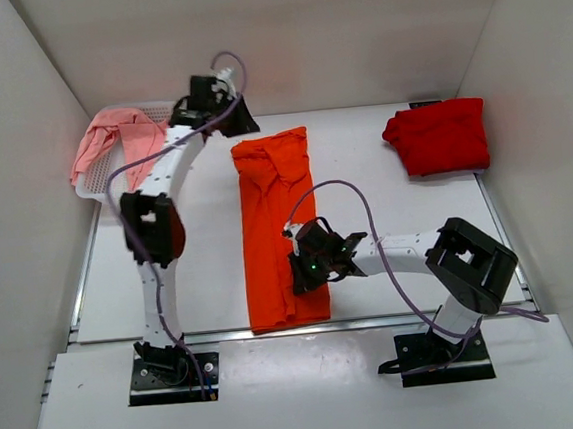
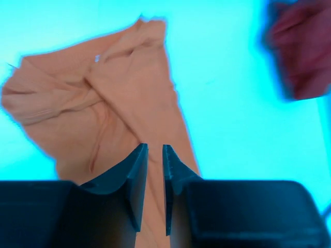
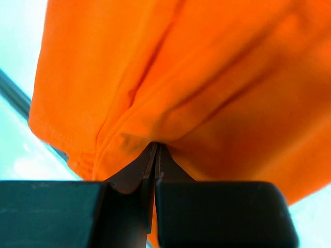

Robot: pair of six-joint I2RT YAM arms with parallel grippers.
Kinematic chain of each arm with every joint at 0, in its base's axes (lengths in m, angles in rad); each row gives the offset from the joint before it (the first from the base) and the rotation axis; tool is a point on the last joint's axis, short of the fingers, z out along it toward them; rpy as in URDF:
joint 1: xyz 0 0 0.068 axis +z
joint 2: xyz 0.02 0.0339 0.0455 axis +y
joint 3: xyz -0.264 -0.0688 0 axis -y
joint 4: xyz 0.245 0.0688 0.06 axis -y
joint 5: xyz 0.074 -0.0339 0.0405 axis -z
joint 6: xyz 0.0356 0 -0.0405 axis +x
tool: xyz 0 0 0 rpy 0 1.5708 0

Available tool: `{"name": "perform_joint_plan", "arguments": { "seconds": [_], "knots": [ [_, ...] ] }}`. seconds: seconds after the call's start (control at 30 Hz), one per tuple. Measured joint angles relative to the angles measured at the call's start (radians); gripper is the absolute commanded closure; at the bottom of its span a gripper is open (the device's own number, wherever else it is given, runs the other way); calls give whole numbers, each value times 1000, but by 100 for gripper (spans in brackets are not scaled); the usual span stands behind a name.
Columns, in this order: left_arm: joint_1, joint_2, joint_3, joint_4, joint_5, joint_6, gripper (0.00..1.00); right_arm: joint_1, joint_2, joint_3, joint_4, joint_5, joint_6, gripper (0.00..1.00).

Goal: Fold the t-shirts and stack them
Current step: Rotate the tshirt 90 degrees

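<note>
The bright orange t-shirt lies in the middle of the table as a long strip folded lengthwise, running front to back. My right gripper is at its near right edge, shut on a pinched fold of the orange cloth; the jaws meet at the fold. My left gripper hovers above the strip's far left corner, its jaws a narrow gap apart and empty, with the orange shirt below. The darker red t-shirt lies folded at the back right. The pale pink t-shirt hangs over the basket.
A white plastic mesh basket stands at the back left corner with the pink shirt in it. White walls enclose the table on three sides. The red shirt shows blurred at the top right of the left wrist view.
</note>
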Motion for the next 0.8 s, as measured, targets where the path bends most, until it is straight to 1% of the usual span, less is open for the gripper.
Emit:
{"name": "perform_joint_plan", "arguments": {
  "seconds": [0.07, 0.13, 0.2, 0.27, 0.3, 0.4, 0.43, 0.47, 0.5, 0.53, 0.63, 0.73, 0.8],
  "knots": [
    [27, -189, -120, 45, 15, -19, 70, 10, 17, 13, 13, -34, -54, 100],
    [50, -346, -179, 72, 29, -24, 69, 32, 36, 28, 26, -56, -90, 100],
    [74, -485, -224, 89, 31, -20, 68, 69, 44, 39, 35, -53, -121, 100],
    [73, -622, -332, 111, 23, -5, 68, 110, 40, 41, 33, -32, -144, 100],
    [62, -691, -410, 124, 13, 2, 67, 121, 33, 41, 27, -20, -153, 100],
    [4, -905, -760, 145, 5, -6, 68, 127, -29, 16, 9, 19, -161, 100],
    [-11, -969, -901, 187, 13, -18, 68, 115, -68, -3, 8, 30, -161, 90],
    [-18, -1017, -1014, 178, 19, -26, 65, 99, -111, -23, 5, 44, -158, 82],
    [-24, -1059, -1125, 172, 11, -33, 65, 83, -156, -43, 5, 58, -155, 74],
    [-32, -1086, -1212, 153, 1, -39, 64, 60, -203, -65, 5, 74, -154, 79],
    [-53, -1137, -1394, 127, -9, -54, 65, -20, -306, -133, 28, 69, -153, 84],
    [-74, -1154, -1484, 159, -8, -75, 66, -111, -311, -167, 35, 29, -153, 90],
    [-84, -1145, -1529, 219, -11, -100, 67, -145, -286, -171, 37, 11, -152, 91]
  ]
}}
